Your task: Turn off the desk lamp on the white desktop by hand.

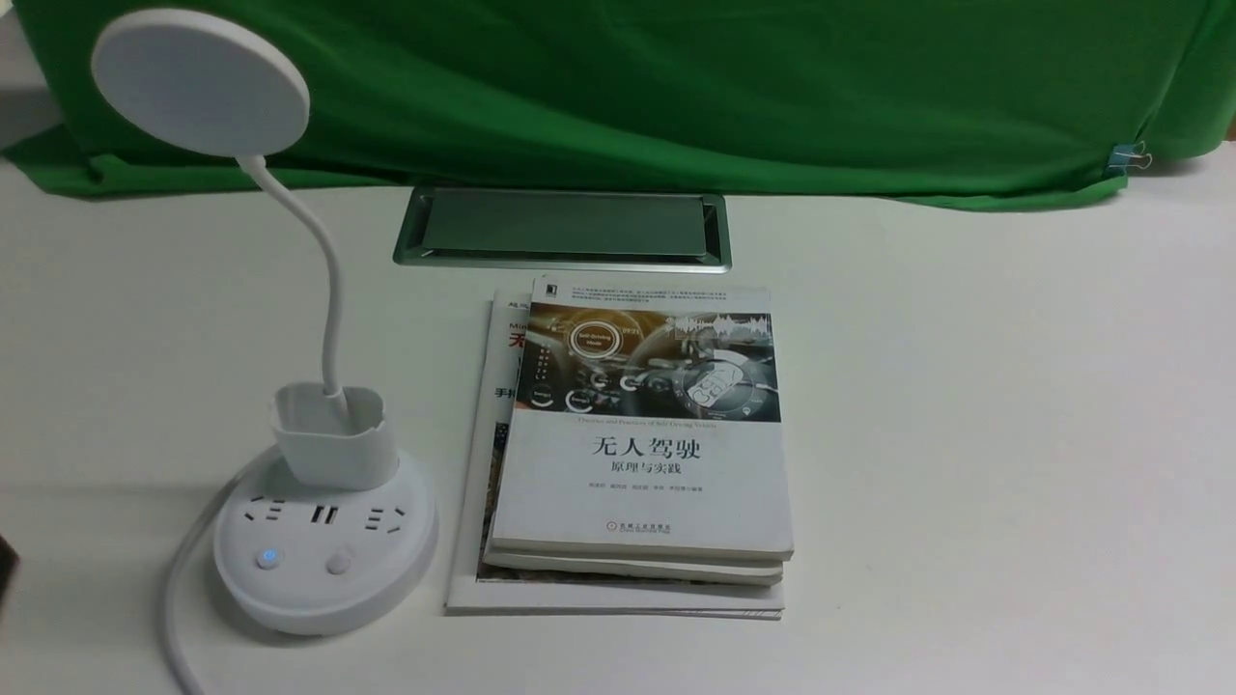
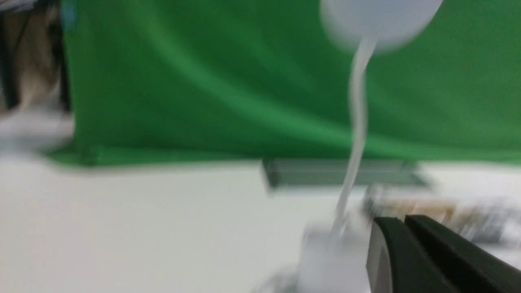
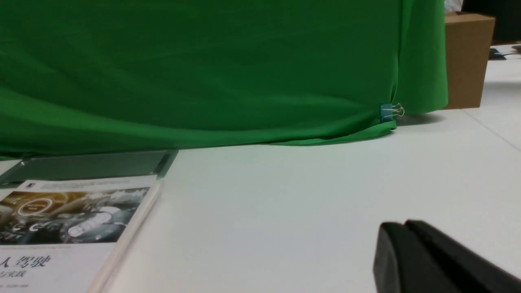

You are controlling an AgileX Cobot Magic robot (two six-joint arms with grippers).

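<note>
The white desk lamp [image 1: 323,569] stands at the front left of the white desktop [image 1: 966,434]. Its disc head [image 1: 201,82] is up at the far left, over the bendy neck and the cup holder [image 1: 333,434]. On the base, the left button [image 1: 267,557] glows blue and the right button [image 1: 339,562] is unlit. The left wrist view is blurred. There the lamp [image 2: 358,122] is close ahead of my left gripper [image 2: 403,221], whose black jaws are pressed together and empty. My right gripper [image 3: 403,226] is shut, empty, low over bare desktop. No jointed black hand is in view.
A stack of books [image 1: 642,444] lies right of the lamp base. The silver-framed hatch [image 1: 563,227] is behind it, under the green cloth [image 1: 676,87]. The lamp's white cord [image 1: 179,598] runs off the front left. A dark sliver [image 1: 6,571] shows at the left edge.
</note>
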